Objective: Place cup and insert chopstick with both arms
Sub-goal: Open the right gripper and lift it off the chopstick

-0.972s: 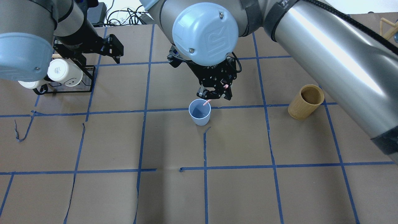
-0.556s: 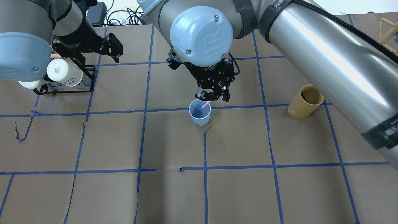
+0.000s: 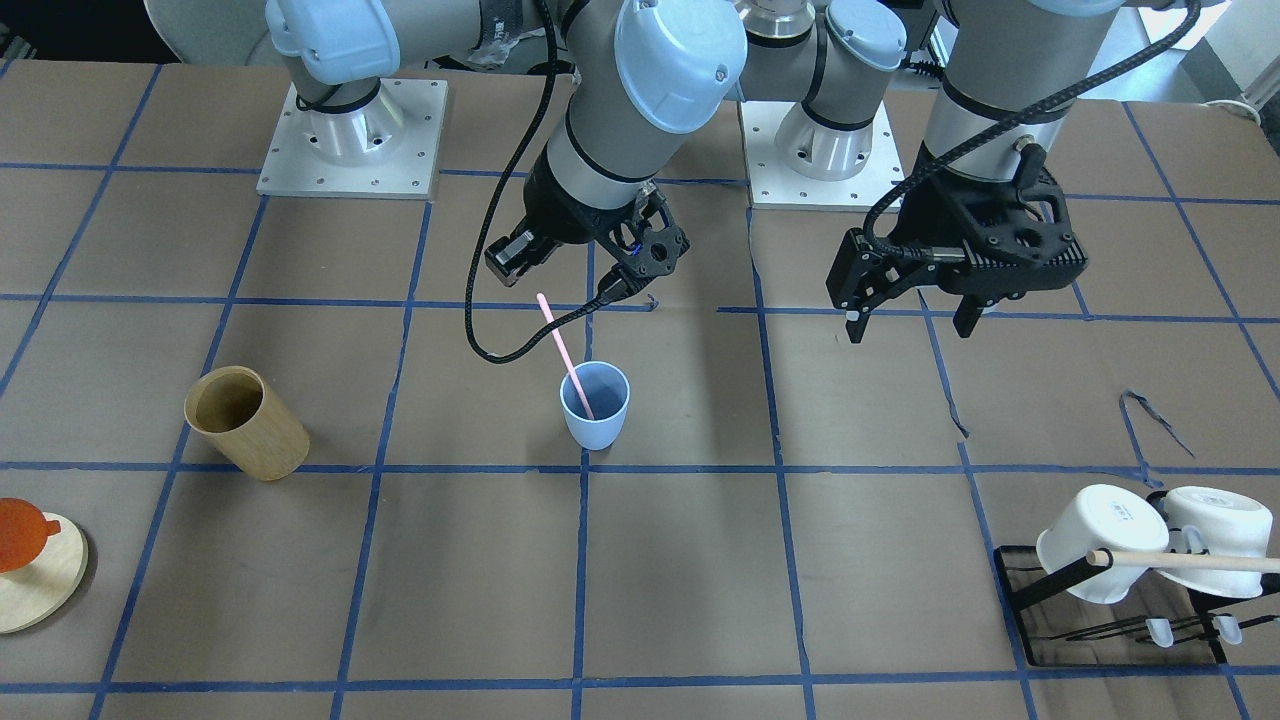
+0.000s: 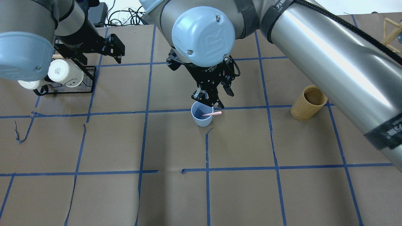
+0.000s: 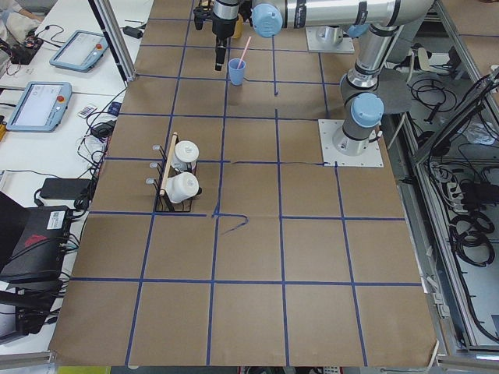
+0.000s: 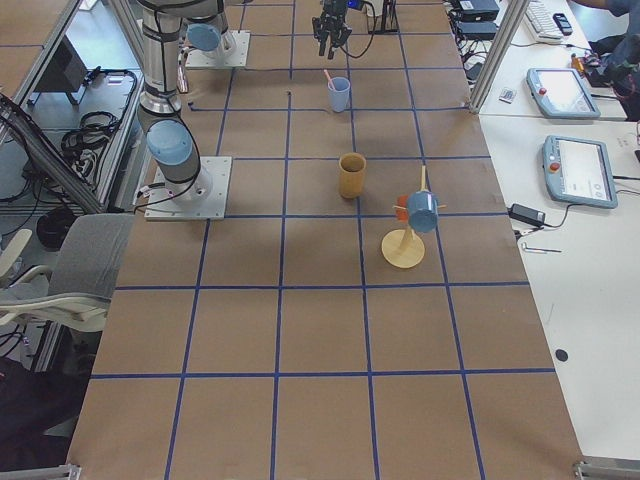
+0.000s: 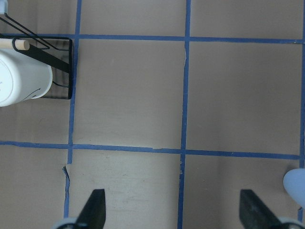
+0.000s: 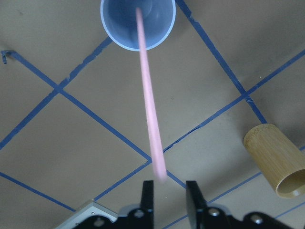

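your right hand (image 8: 167, 187) hangs slightly spread, just clear of the chopstick (image 3: 562, 350), which props itself with its tip down inside the cup (image 3: 597, 425) and its shaft on the rim. the cup stands upright mid-worktop (image 3: 700, 560). your left hand (image 3: 910, 325) hangs wide apart and empty.

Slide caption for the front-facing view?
Chopstick leaning in the cup, free of the right gripper; left gripper open off to the side.

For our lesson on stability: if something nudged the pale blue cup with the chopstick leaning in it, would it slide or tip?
The cup probably tips easily: it tapers to a narrow base and looks thin-walled. The chopstick leans far past its rim, likely adding pull toward that side.
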### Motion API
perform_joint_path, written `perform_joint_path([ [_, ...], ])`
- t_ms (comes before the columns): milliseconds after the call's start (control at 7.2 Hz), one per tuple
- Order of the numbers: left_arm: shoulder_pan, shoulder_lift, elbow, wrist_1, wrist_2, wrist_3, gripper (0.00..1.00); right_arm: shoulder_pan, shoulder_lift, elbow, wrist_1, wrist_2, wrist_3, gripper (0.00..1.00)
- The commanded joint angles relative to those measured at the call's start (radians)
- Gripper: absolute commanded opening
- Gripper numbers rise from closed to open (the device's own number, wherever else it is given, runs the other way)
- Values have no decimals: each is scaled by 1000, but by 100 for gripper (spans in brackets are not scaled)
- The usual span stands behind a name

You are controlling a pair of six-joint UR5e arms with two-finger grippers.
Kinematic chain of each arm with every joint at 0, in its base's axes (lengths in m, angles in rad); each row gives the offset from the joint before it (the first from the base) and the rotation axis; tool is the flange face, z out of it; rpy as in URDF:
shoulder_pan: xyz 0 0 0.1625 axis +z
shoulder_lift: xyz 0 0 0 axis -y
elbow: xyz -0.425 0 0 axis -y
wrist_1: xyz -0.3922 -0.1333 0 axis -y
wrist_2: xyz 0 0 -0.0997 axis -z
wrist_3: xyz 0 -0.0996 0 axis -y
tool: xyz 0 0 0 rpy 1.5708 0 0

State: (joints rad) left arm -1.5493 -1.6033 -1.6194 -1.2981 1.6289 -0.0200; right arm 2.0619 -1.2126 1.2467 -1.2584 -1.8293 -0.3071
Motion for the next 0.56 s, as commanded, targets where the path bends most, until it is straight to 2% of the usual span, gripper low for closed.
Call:
perform_joint_path([
  [0, 0, -1, 0, -1, 0, 0, 100, 0, 2, -42, 1, -11, 0, 100],
  [139, 0, -1, 0, -1, 0, 0, 100, -35, -10, -58, -6, 2, 0, 100],
  [417, 0, 0, 4, -1, 3, 0, 100, -229, -91, -59, -61, 22, -3, 100],
])
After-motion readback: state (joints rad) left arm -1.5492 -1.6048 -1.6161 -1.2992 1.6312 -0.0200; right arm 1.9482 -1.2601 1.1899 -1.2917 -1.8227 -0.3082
